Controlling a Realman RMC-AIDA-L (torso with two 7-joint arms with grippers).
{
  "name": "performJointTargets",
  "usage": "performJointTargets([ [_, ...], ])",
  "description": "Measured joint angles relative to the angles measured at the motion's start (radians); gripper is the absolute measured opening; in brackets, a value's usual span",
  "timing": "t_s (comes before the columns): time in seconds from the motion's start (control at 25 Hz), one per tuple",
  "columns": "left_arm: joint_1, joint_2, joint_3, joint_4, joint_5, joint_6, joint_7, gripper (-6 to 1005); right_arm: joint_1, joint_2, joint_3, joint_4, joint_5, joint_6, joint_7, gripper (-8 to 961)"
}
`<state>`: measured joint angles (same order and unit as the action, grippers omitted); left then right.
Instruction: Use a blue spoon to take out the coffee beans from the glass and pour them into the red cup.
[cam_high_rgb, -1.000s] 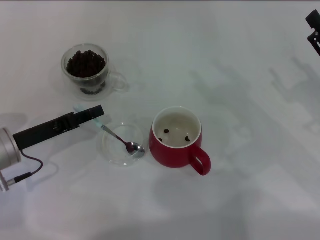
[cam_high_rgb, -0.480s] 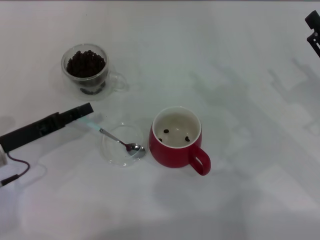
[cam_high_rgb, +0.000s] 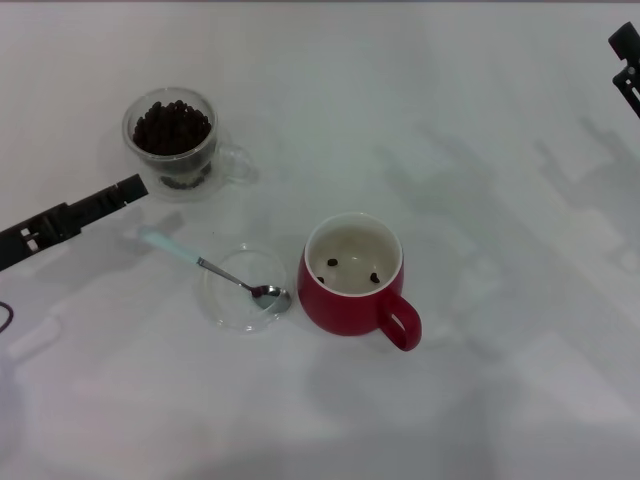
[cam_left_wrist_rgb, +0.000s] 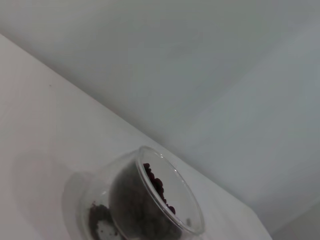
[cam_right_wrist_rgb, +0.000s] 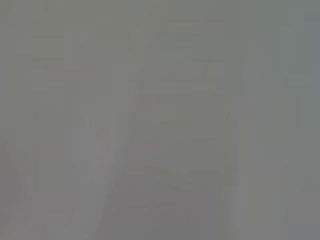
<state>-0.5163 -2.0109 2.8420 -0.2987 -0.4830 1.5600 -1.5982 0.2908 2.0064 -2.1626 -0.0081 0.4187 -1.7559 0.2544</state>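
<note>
Apparently I'm nearly done: a few coffee beans (cam_high_rgb: 352, 268) lie in the red cup (cam_high_rgb: 352, 275), most remain in the glass (cam_high_rgb: 172, 138), the blue spoon (cam_high_rgb: 215, 270) rests on the dish (cam_high_rgb: 244, 290), left gripper (cam_high_rgb: 128, 187) empty, jaws unreadable.

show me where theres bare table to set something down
Widest bare table lies beyond and right of the red cup; another strip runs along the near edge. It is crowded around the glass, left gripper, blue spoon and shallow dish.
</note>
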Motion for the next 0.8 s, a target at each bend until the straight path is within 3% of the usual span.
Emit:
performJointTargets([
  [0.16,0.021,0.002,0.000,-0.046,-0.046,0.034,0.015,749,-0.005,0.000,0.000,-0.006,0.000,-0.002,0.000,705],
  [0.36,0.066,0.001,0.000,-0.139,-0.164,0.121,0.149,892,-0.005,0.000,0.000,-0.006,0.000,-0.004,0.000,705],
  [0.6,0.140,0.002,0.000,-0.186,-0.362,0.151,0.337,887,-0.012,0.000,0.006,-0.007,0.004,-0.030,0.004,705],
  [0.8,0.188,-0.005,-0.007,-0.189,-0.506,0.100,0.461,887,-0.023,0.000,0.024,-0.007,0.007,-0.035,0.022,704],
])
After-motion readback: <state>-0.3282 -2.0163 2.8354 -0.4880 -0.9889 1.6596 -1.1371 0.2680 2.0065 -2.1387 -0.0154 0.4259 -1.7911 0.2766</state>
